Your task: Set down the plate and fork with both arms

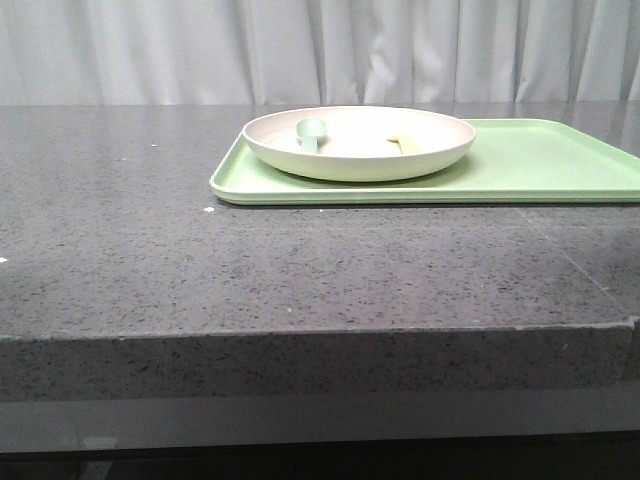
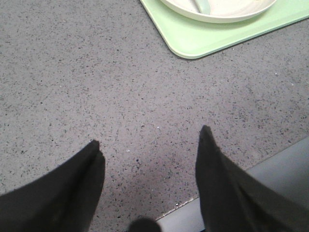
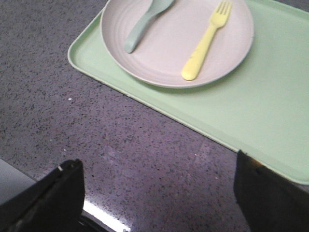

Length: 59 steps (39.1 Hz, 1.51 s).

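Observation:
The cream plate (image 1: 360,150) sits on the left part of the light-green tray (image 1: 540,170); it also shows in the right wrist view (image 3: 169,53) and partly in the left wrist view (image 2: 227,12). The pale-yellow fork (image 3: 206,41) lies in the plate beside a pale-green spoon (image 3: 145,21). In the front view only a bit of the fork (image 1: 400,143) and the spoon bowl (image 1: 311,131) show. My left gripper (image 2: 149,137) is open and empty over bare counter near its front edge. My right gripper (image 3: 157,162) is open and empty, short of the tray.
The grey speckled counter (image 1: 150,240) stretches left of the tray. Its front edge (image 1: 300,335) drops off near both grippers. A white curtain (image 1: 300,50) hangs behind. The tray's corner (image 2: 193,46) lies ahead of the left gripper.

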{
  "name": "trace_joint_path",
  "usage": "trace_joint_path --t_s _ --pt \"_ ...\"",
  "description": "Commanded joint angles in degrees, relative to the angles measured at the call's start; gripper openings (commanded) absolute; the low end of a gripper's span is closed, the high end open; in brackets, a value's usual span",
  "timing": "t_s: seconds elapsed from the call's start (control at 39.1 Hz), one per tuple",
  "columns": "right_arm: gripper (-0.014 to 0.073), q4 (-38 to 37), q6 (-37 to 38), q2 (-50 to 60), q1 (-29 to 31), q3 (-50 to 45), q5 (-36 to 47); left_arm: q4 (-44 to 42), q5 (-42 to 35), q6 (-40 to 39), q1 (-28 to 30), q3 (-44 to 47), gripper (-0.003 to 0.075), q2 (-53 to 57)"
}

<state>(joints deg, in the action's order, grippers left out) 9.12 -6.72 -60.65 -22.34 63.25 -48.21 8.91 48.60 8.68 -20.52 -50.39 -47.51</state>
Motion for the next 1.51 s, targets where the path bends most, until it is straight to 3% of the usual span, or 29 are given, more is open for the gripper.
trace_joint_path --t_s 0.0,0.15,0.54,0.97,1.48 --pt "0.0623 -0.7 0.3 -5.5 -1.7 6.3 2.1 0.9 -3.1 0.2 0.1 -1.5 0.0412 0.2" --pt "0.0569 -3.7 5.5 -15.5 -2.0 14.9 -1.1 0.9 -3.1 0.2 0.1 -1.5 0.0412 0.2" --pt "0.0568 -14.6 15.8 -36.7 -1.6 37.4 -15.9 0.9 -3.1 0.2 0.1 -1.5 0.0412 0.2" --pt "0.0568 -14.6 18.0 -51.0 0.2 53.8 -17.9 0.9 -3.1 0.2 0.1 -1.5 0.0412 0.2" --pt "0.0568 -11.1 19.6 -59.4 2.9 61.6 -17.1 0.9 -4.8 0.2 0.1 -1.5 0.0412 0.2"
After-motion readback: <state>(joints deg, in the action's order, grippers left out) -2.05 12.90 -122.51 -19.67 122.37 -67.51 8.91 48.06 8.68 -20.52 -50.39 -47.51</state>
